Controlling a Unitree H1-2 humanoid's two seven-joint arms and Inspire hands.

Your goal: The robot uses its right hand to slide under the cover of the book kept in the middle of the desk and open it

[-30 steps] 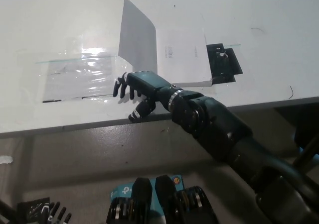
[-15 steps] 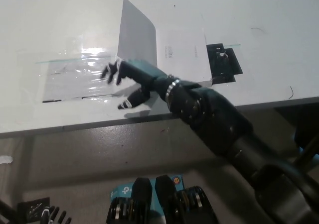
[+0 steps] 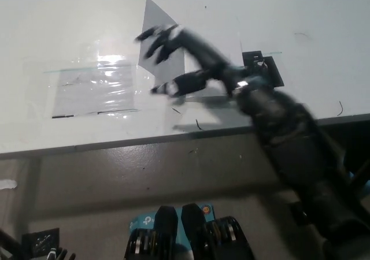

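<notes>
So the book (image 3: 217, 69) sits about mid-desk, a bit toward the right in the head view, and its cover (image 3: 159, 46) is standing up off the pages at a slant, a pale grey sheet leaning toward the robot's left. The black right hand (image 3: 176, 58) is raised in front of that cover with the fingers (image 3: 156, 37) spread apart, not pinching anything. It's motion-blurred, so I can't tell for sure if any fingertip actually touches the sheet. My read is the hand is done with the cover and lifting away from it, and the splayed fingers make sense after pushing a floppy flat thing instead of gripping it. The cover looks past halfway up, not laid flat but standing open by itself, so I'd call the opening done, not underway.

The left hand (image 3: 52, 253) is barely in frame at the bottom left corner, parked low below the desk edge; too little shows to say what it's doing.

The desk (image 3: 69, 29) is plain white and glossy. There's a clear plastic sheet (image 3: 95, 89) taped or laid flat left of the book, catching a lot of glare, and a black square thing (image 3: 263, 69) just right of the book, partly behind the arm. A couple of tiny dark scraps lie near the front edge. Below the desk it's a grey floor (image 3: 87, 190).
</notes>
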